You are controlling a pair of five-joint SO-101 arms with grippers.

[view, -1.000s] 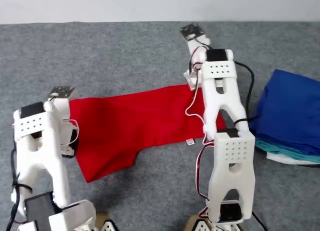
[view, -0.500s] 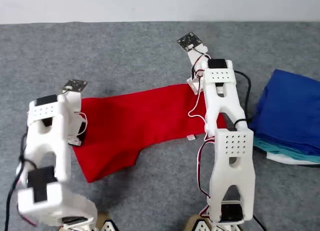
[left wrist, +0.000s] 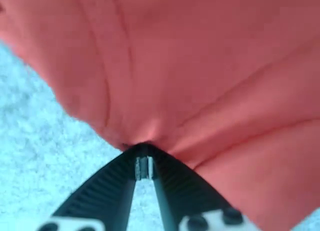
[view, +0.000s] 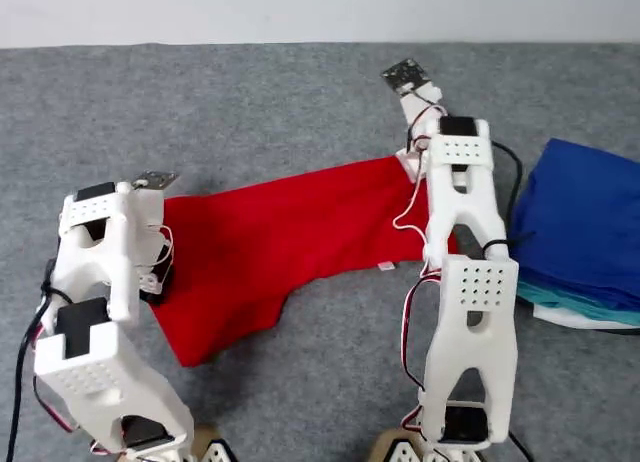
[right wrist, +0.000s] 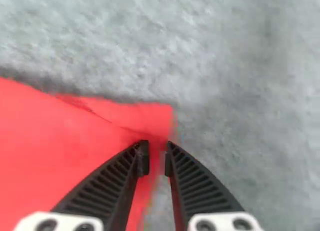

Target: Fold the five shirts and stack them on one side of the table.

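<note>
Red cloth lies across the middle of the grey worktop [view: 250, 102]. This is the red shirt [view: 290, 247], stretched long from the left of the frame to the centre right, with one flap pointing toward the lower left. It is not yet a neat packet. I judge it half folded at most, perhaps doubled once along its length, but the pictures do not make this sure.

The left claw [left wrist: 144, 163] is pressed together on the left edge of the red shirt, and the cloth gathers in small wrinkles at its tips. The right claw [right wrist: 154, 158] has its two fingers almost together, with the far right corner of the shirt pinched between them. So both arms hold the same garment, one at each end.

At the right edge of the frame sits the stack of folded shirts [view: 585, 232], well apart from the red one. A blue shirt is on top, and a teal edge and a white edge show below it. I see at least three layers; whether a fourth hides inside I cannot tell.

By my judgement most of the task is done. The red shirt looks like the last one, and it must be folded smaller and then carried onto the stack
</note>
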